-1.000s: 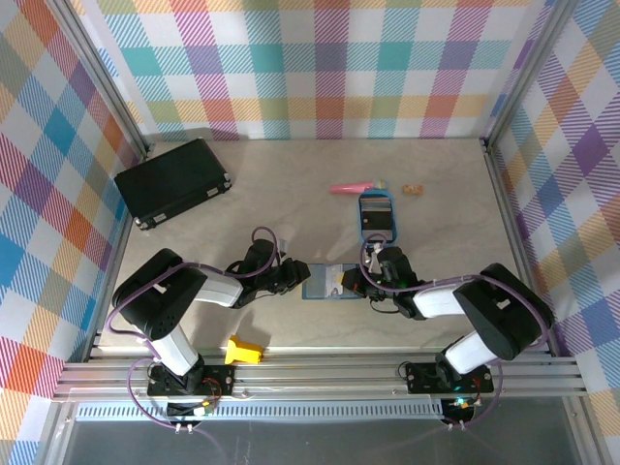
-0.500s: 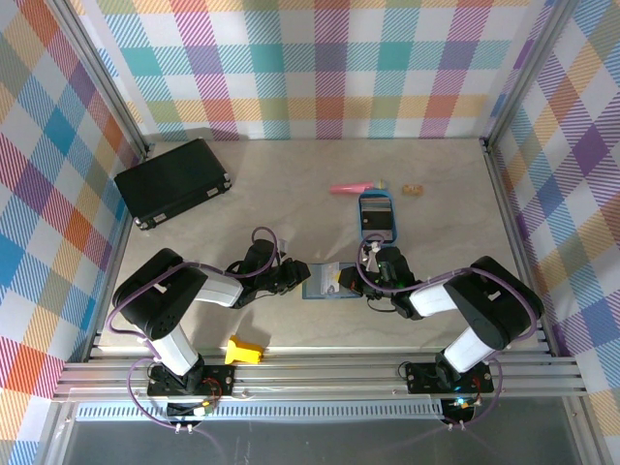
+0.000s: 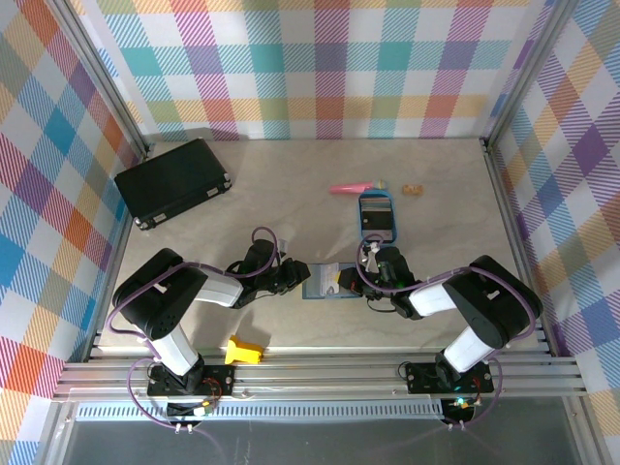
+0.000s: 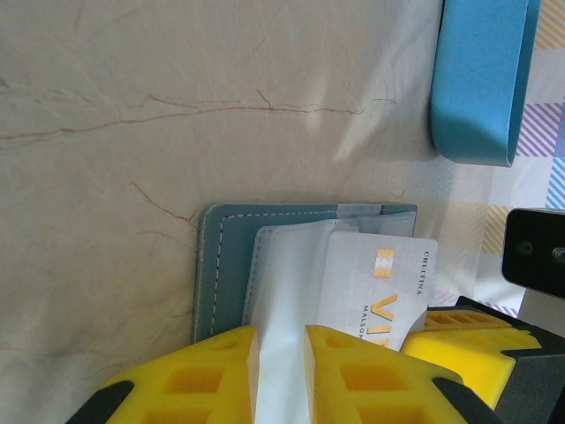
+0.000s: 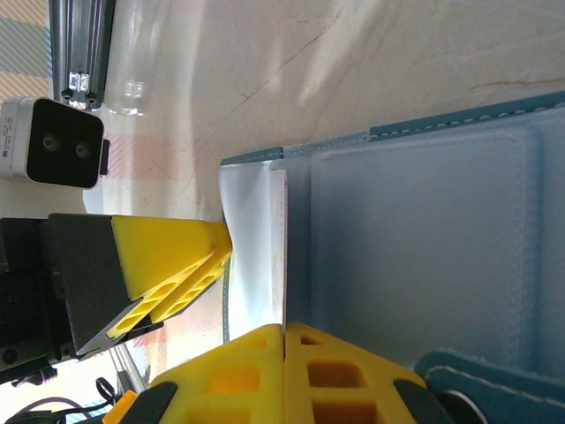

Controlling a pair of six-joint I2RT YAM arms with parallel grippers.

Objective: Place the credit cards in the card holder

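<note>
The teal card holder [image 3: 323, 281] lies open on the table between both arms. My left gripper [image 4: 281, 340] is partly open at its translucent white inner sleeve [image 4: 287, 265]. A silver-grey credit card [image 4: 371, 283] with a gold chip lies partly over that sleeve. My right gripper [image 5: 284, 329] is shut on this card's edge [image 5: 260, 247], right beside the holder's teal inner panel [image 5: 424, 238]. In the top view the left gripper [image 3: 298, 279] and right gripper [image 3: 356, 281] face each other across the holder.
A bright blue tray [image 3: 378, 215] holding more cards sits just behind the holder. A pink object [image 3: 351, 188] and a small tan piece [image 3: 414, 190] lie farther back. A black case [image 3: 172, 181] is at the back left, and a yellow block [image 3: 244, 350] is at the front edge.
The right arm has shifted slightly, its elbow drawing in. The left arm and the holder stay put.
</note>
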